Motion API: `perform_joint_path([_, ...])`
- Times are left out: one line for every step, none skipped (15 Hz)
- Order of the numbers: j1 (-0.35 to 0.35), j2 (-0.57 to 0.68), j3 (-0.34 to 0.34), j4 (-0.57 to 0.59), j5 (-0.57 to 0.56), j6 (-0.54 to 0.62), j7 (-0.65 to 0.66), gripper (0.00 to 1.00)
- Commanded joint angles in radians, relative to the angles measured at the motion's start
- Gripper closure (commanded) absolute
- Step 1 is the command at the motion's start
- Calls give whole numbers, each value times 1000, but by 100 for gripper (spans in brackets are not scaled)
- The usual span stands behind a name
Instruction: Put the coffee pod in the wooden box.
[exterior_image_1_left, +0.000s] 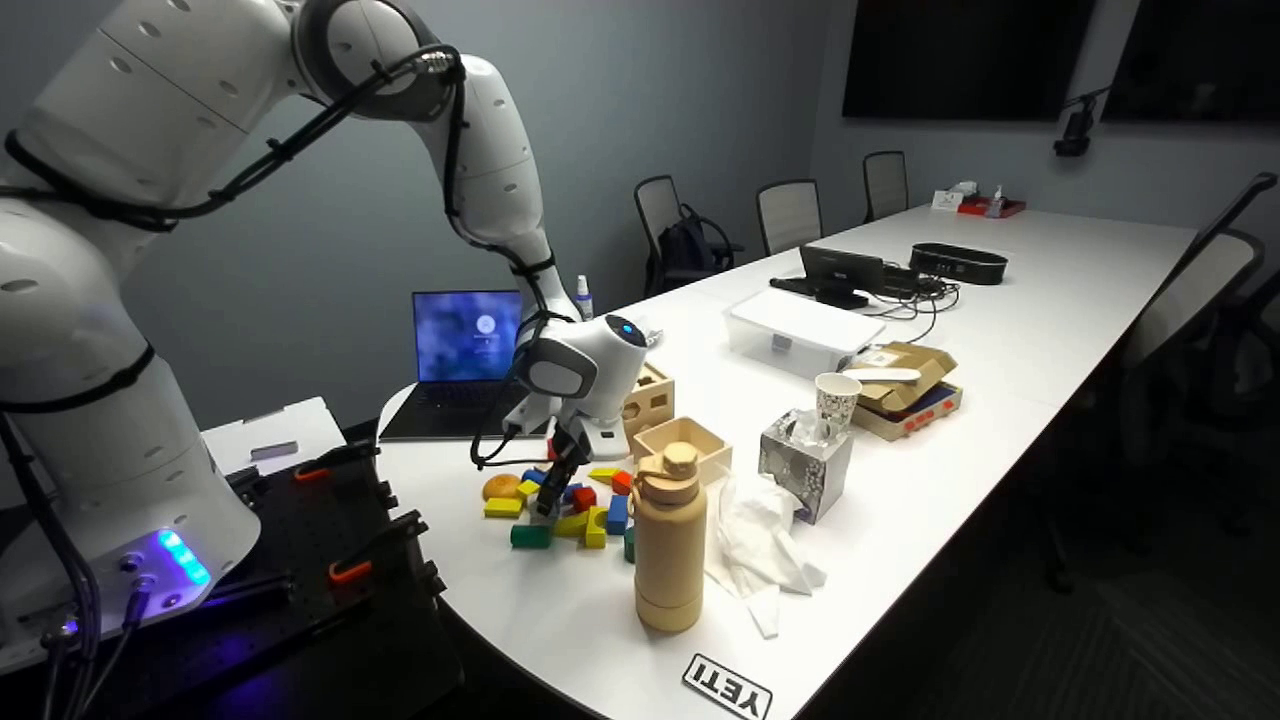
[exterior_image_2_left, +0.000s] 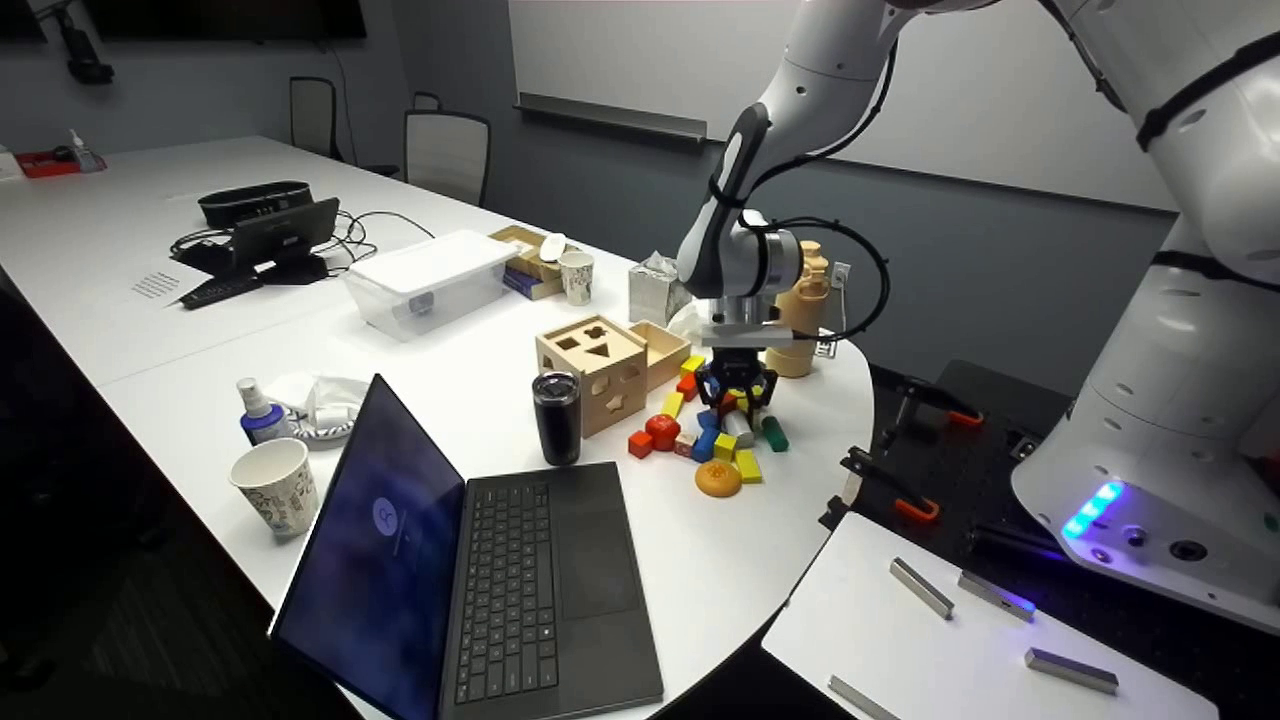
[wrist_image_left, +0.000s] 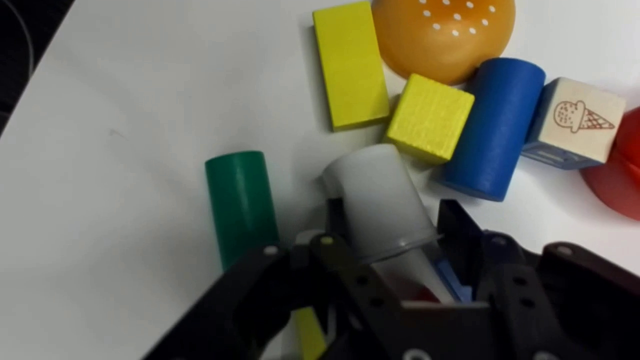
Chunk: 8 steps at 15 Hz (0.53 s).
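The wooden box is a light-wood cube with shaped cut-outs; it stands on the table in both exterior views (exterior_image_1_left: 650, 402) (exterior_image_2_left: 612, 385), partly hidden by the arm in one of them. The coffee pod is a small white-grey cup lying on its side among the blocks, in the wrist view (wrist_image_left: 382, 195) and under the gripper in an exterior view (exterior_image_2_left: 738, 430). My gripper (exterior_image_2_left: 736, 402) is low over the blocks; its fingers (wrist_image_left: 392, 220) stand on either side of the pod, close to its rim. Whether they squeeze it cannot be seen. The gripper also shows in an exterior view (exterior_image_1_left: 550, 495).
Close around the pod lie a green cylinder (wrist_image_left: 240, 205), yellow blocks (wrist_image_left: 430, 117), a blue cylinder (wrist_image_left: 492, 130) and a toy bun (wrist_image_left: 445, 35). A low wooden tray (exterior_image_1_left: 700, 440), tan bottle (exterior_image_1_left: 670, 550), black tumbler (exterior_image_2_left: 557, 420) and laptop (exterior_image_2_left: 560, 580) stand nearby.
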Motion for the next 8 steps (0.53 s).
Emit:
perform_joint_path([19, -9, -12, 5, -24, 4, 24, 75])
perform_joint_path([19, -19, -8, -1, -25, 7, 18, 75])
perform_joint_path([21, -40, -6, -14, -29, 3, 12, 75])
perform_joint_path([25, -63, -4, -28, -36, -5, 7, 75])
perform_joint_path([29, -91, -1, -46, -44, -7, -2, 75])
perform_joint_path([35, -123, -1, -67, -52, -14, -3, 75])
perform_joint_path([43, -164, 0, -91, -63, -20, -5, 75])
perform_joint_path([53, -200, -2, -111, -74, -22, -3, 75])
